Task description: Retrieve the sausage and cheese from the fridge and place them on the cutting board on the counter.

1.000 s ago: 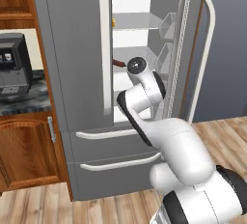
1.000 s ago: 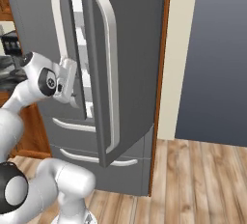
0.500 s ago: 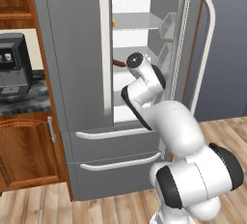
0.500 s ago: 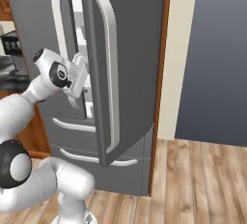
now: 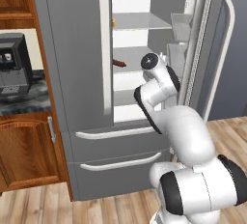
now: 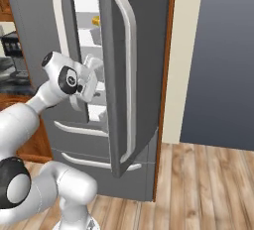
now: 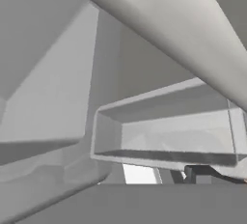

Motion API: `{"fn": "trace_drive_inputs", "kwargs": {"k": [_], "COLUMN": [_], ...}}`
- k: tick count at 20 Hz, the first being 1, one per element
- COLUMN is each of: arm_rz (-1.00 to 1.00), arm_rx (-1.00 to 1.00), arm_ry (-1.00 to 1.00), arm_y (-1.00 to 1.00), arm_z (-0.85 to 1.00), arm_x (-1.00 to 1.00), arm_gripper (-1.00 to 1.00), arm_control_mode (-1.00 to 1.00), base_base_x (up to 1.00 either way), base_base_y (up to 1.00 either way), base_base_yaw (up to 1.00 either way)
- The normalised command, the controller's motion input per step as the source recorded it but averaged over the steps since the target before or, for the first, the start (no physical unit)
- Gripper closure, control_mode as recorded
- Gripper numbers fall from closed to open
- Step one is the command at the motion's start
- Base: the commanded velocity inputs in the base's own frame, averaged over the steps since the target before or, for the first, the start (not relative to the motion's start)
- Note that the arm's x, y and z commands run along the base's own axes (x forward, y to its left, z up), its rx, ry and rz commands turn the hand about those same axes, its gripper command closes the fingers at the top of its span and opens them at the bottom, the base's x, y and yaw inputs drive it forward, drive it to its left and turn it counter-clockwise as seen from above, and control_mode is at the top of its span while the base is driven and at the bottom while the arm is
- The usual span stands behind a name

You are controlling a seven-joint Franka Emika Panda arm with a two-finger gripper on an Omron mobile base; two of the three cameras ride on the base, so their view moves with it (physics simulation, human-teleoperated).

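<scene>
My hand (image 6: 92,83) is hanging wide open and empty at the mouth of the fridge (image 5: 77,49), just inside the open right door. The sausage (image 5: 118,63) is lying on a middle shelf, up and to my left of the wrist, its long axis running roughly left to right along the shelf front. The cheese (image 5: 113,23) is peeking out one shelf higher, at the left door's edge. I am judging I need to keep swinging right to push the right door wider open, and my hand camera is facing a door bin (image 7: 169,136). Since a second ago my arm has swung right, pushing the right door wider open, and the wrist has rolled; the food has not moved.
</scene>
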Motion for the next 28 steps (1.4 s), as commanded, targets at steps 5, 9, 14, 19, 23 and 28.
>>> {"fn": "trace_drive_inputs", "kwargs": {"k": [5,9,14,19,23,28], "arm_rz": [-0.02,0.00,0.00,0.01,0.27,0.57], "arm_rx": [0.01,0.02,0.01,0.00,-0.07,-0.22], "arm_ry": [-0.06,-0.01,0.00,0.01,0.12,0.30], "arm_y": [-0.76,-0.78,-0.77,-0.57,0.30,0.53], "arm_z": [0.13,0.09,0.06,0.02,0.00,0.00], "arm_x": [-0.46,-0.44,-0.37,-0.23,-0.13,-0.19], "arm_gripper": [-1.00,-1.00,-1.00,-1.00,-1.00,-1.00], "arm_control_mode": [-1.00,-1.00,-1.00,-1.00,-1.00,-1.00], "base_base_x": [0.00,0.00,0.00,0.00,0.00,0.00], "base_base_y": [0.00,0.00,0.00,0.00,0.00,0.00], "base_base_yaw": [0.00,0.00,0.00,0.00,0.00,0.00]}}
